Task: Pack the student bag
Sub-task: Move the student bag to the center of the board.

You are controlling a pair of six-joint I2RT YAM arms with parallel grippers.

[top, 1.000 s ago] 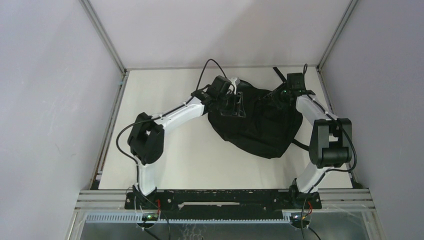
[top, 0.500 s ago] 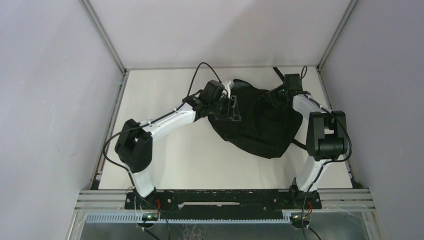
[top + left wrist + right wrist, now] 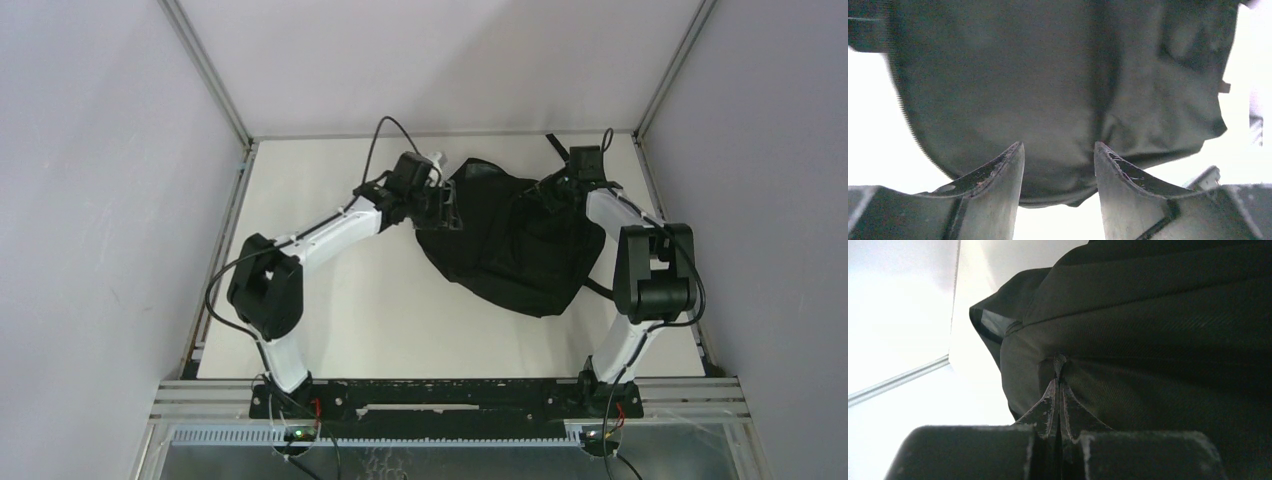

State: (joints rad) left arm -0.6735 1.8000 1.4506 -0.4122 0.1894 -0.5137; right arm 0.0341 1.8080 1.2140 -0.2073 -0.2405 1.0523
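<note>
The student bag [image 3: 510, 250], a floppy black fabric backpack, lies at the back middle of the white table. My left gripper [image 3: 447, 207] is at the bag's left edge. In the left wrist view it [image 3: 1058, 150] stands open, the dark bag [image 3: 1048, 75] filling the view just beyond its fingertips with nothing between them. My right gripper [image 3: 553, 190] is at the bag's upper right. The right wrist view shows it [image 3: 1059, 380] shut, with a small fold of the bag's fabric [image 3: 1060, 361] pinched at its tips.
A black strap end [image 3: 553, 145] lies by the table's back edge, and another strap [image 3: 600, 288] trails out beside the right arm. Metal frame posts [image 3: 205, 70] and grey walls close in the table on both sides.
The right gripper has closed onto a fold of the bag's fabric. The left arm has drawn its open gripper leftward, from over the bag to the bag's left edge.
</note>
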